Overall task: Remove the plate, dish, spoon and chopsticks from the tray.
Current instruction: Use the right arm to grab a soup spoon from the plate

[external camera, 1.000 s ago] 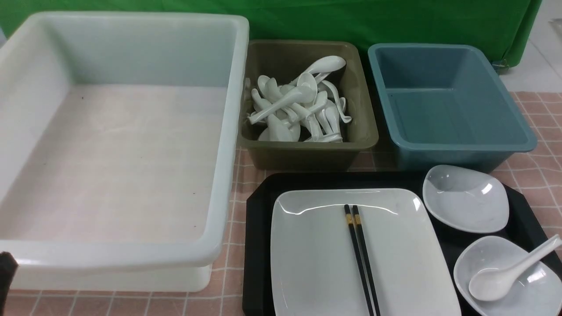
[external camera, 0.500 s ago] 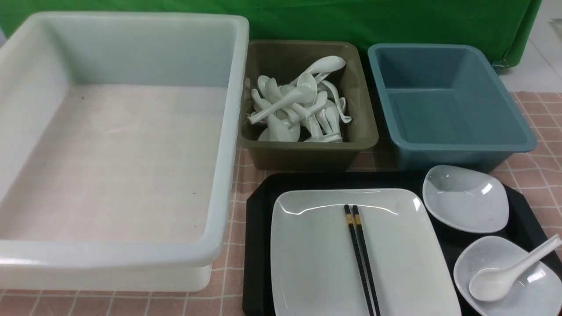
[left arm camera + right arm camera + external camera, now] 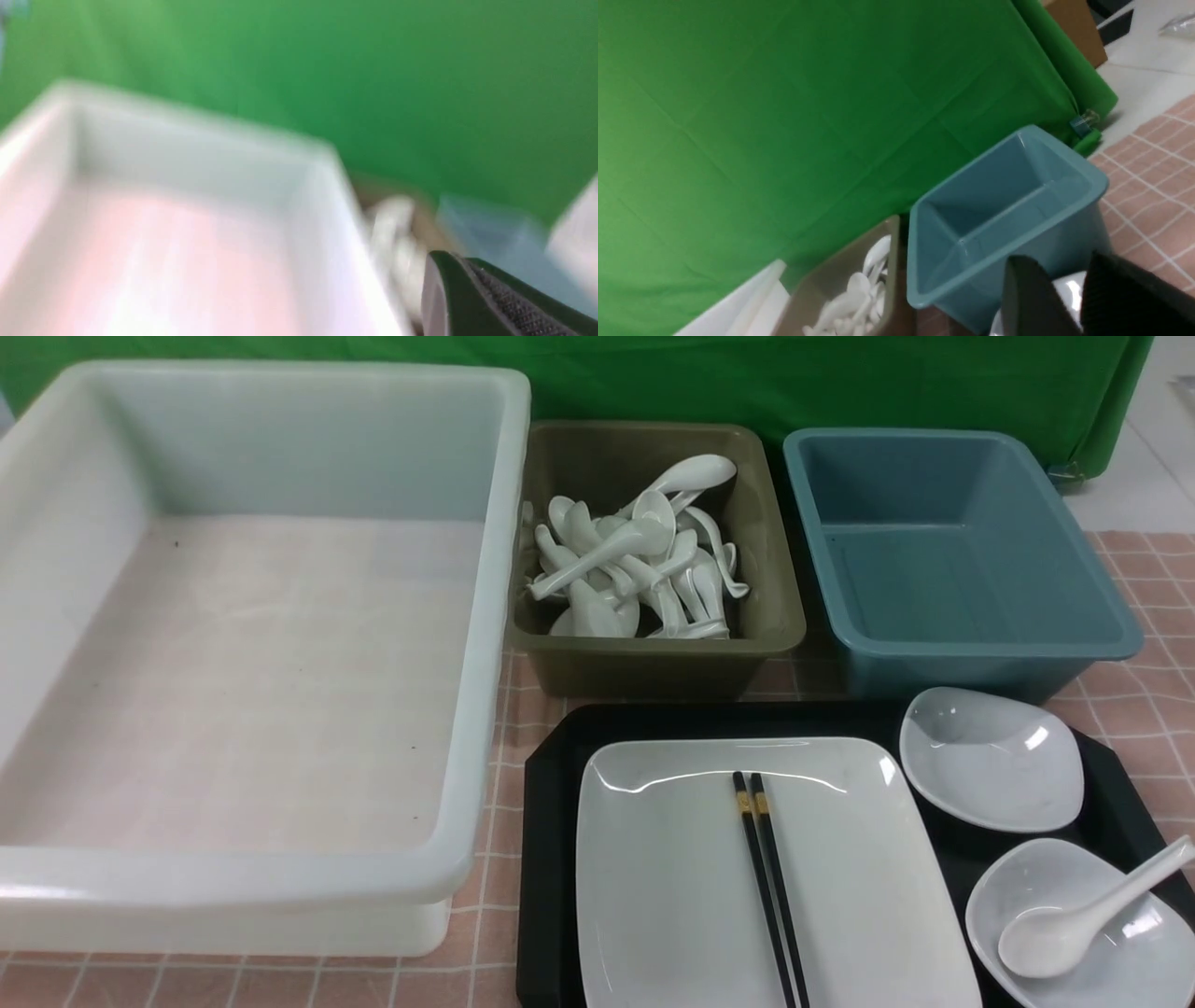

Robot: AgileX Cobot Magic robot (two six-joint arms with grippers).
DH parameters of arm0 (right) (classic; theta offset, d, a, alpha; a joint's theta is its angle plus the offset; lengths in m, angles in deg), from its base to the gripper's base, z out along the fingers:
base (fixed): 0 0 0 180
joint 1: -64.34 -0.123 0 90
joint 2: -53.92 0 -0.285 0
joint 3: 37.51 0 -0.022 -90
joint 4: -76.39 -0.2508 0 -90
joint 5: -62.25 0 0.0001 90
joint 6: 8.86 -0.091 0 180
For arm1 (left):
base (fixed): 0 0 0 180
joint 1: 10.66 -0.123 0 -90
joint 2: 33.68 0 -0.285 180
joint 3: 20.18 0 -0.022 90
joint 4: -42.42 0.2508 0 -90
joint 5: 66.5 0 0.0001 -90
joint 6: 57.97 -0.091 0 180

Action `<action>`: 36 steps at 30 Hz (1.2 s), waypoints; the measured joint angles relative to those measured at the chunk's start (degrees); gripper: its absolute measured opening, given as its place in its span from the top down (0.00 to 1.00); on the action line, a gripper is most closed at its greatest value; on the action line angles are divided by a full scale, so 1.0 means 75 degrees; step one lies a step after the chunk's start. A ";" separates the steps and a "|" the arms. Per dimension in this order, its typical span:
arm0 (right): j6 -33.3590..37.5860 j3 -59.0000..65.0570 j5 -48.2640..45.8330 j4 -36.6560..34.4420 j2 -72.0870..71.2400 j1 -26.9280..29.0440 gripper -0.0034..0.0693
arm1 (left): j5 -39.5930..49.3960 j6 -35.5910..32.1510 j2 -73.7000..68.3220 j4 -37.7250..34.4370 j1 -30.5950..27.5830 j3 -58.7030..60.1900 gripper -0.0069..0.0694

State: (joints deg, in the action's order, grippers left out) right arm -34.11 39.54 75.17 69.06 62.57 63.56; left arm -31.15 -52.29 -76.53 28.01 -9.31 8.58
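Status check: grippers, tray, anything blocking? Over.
Left gripper shut; right gripper open, empty. Chopsticks lie on plate, blocking it; spoon in near dish; far dish bare; all on tray.

No readable text, labels, brands or numbers in any view. Only candidate marking is the gold bands on the chopsticks, and they're too small to tell if anything's printed on them. Left wrist view is too blurred to read anything.
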 joint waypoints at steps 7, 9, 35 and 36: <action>0.0815 -0.2153 -0.3709 0.0002 0.0871 -0.0406 0.91 | 0.1938 -0.1581 -0.2852 -0.0426 0.0058 -0.1041 0.90; 0.1256 -0.3213 -0.5003 0.0246 0.1781 -0.0541 0.91 | 0.1945 -0.1657 -0.3355 -0.0418 0.0285 -0.1189 0.91; 0.2257 -0.7480 -0.7934 0.1197 1.0931 0.0914 0.37 | 0.1357 -0.2133 -0.6679 0.0190 0.6310 -0.3623 0.92; 0.2257 -0.7499 -0.7769 0.1139 1.1069 0.0914 0.32 | 0.1292 -0.2147 -0.6687 0.0211 0.6310 -0.3623 0.92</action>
State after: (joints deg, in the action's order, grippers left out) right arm -17.18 -16.71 16.91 77.60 145.58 70.42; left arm -21.46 -68.39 -126.68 29.60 38.01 -18.59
